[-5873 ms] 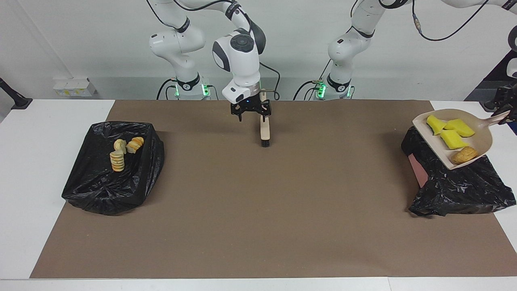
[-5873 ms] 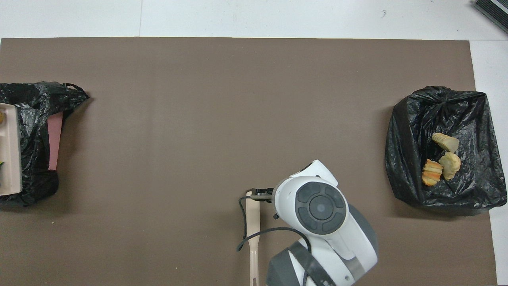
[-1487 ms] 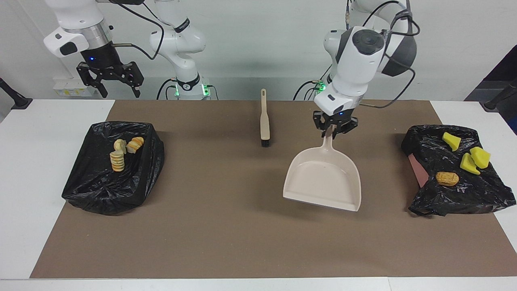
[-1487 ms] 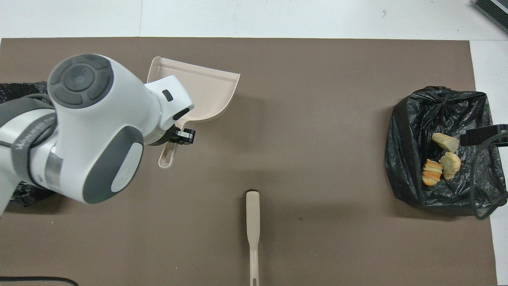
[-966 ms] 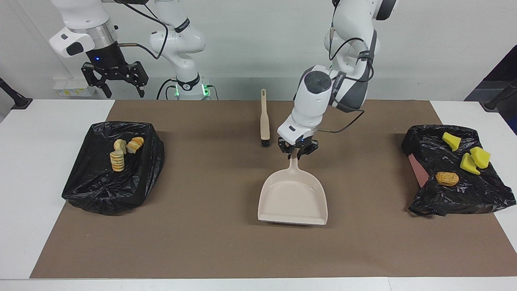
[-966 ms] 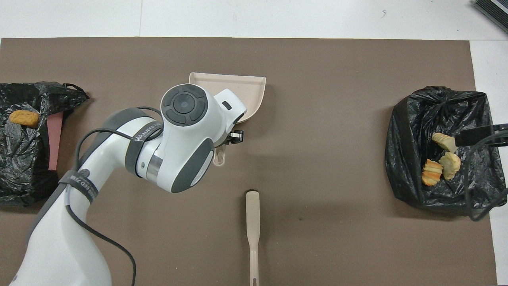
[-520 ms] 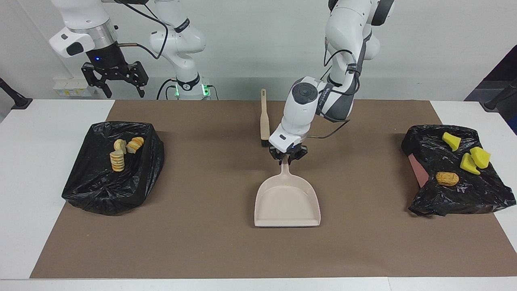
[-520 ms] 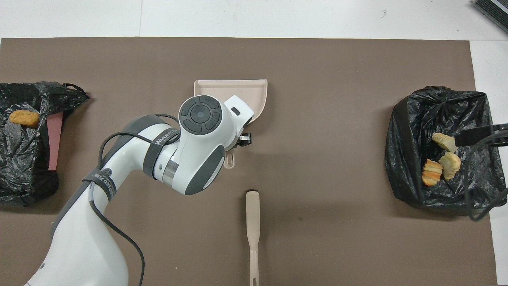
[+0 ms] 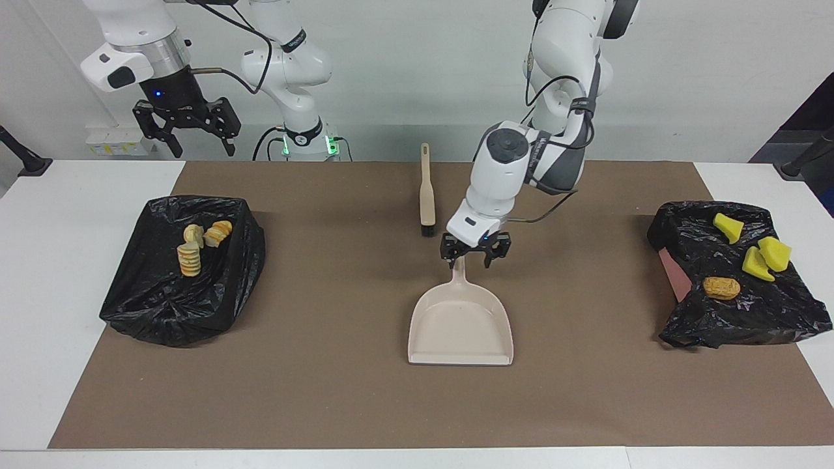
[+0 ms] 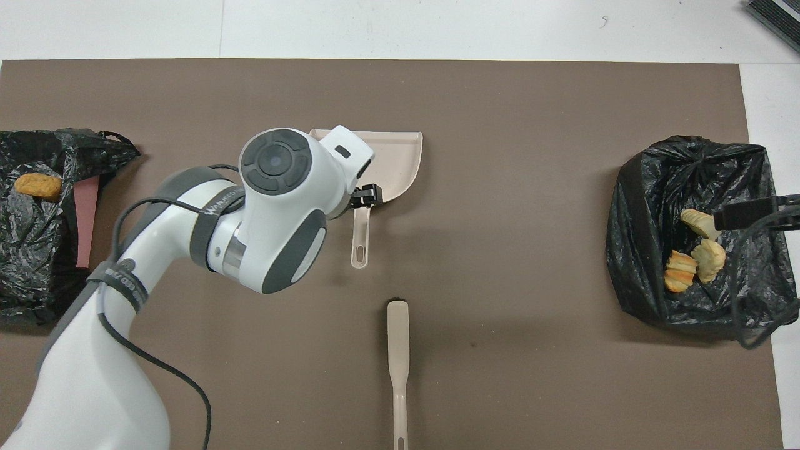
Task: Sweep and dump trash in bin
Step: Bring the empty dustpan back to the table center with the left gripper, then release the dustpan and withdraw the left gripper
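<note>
The beige dustpan (image 9: 460, 326) lies flat on the middle of the brown mat, its handle (image 10: 359, 240) pointing toward the robots. My left gripper (image 9: 475, 255) is open over where the handle meets the pan, its fingers spread to either side and holding nothing. Three bright yellow pieces (image 9: 756, 264) and the orange-brown lump (image 9: 720, 287) lie on the black-bagged bin (image 9: 743, 319) at the left arm's end. Three pale yellow chunks (image 9: 190, 259) lie in the black-bagged bin (image 9: 169, 306) at the right arm's end. My right gripper (image 9: 189, 140) waits open, high over that end.
The beige brush (image 9: 426, 195) lies on the mat nearer to the robots than the dustpan, and also shows in the overhead view (image 10: 397, 350). A pink side (image 9: 671, 273) shows under the bag at the left arm's end. White table surrounds the brown mat (image 9: 326, 391).
The left arm emptied the dustpan onto the bag at its end and carried it to the mat's middle. It has now opened and let go of the handle. The right gripper rose higher.
</note>
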Robot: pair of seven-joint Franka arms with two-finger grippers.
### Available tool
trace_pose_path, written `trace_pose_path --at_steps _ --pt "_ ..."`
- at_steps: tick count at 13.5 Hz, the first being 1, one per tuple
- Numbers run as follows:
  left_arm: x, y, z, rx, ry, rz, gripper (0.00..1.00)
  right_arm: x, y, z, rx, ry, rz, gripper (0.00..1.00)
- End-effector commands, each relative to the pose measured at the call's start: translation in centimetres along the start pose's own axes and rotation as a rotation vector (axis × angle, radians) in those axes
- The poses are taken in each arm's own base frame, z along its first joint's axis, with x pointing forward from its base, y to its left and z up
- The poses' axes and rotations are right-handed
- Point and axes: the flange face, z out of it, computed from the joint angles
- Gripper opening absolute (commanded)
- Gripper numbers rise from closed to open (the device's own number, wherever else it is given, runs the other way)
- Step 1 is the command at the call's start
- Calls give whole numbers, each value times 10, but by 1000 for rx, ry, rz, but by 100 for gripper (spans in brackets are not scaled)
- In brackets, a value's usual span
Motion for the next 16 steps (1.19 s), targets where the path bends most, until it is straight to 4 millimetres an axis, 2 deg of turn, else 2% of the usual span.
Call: trace_pose_path --at_steps 1,5,7,9,13,16 --pt "24 -43 -34 -1 6 -69 100 -3 -3 -3 18 17 16 100" --pt "52 -109 -72 10 5 -122 100 -3 -2 -3 15 14 13 100" --pt "56 -140 -89 25 -12 -51 100 -4 -2 -1 16 3 15 100" --pt "59 -165 -98 16 -35 -18 100 -5 -2 -1 14 -2 33 100" --pt "56 -222 -132 27 -67 99 100 -4 4 -2 16 4 81 100" --pt "45 -240 -163 43 -67 113 100 -4 1 -2 19 4 75 100"
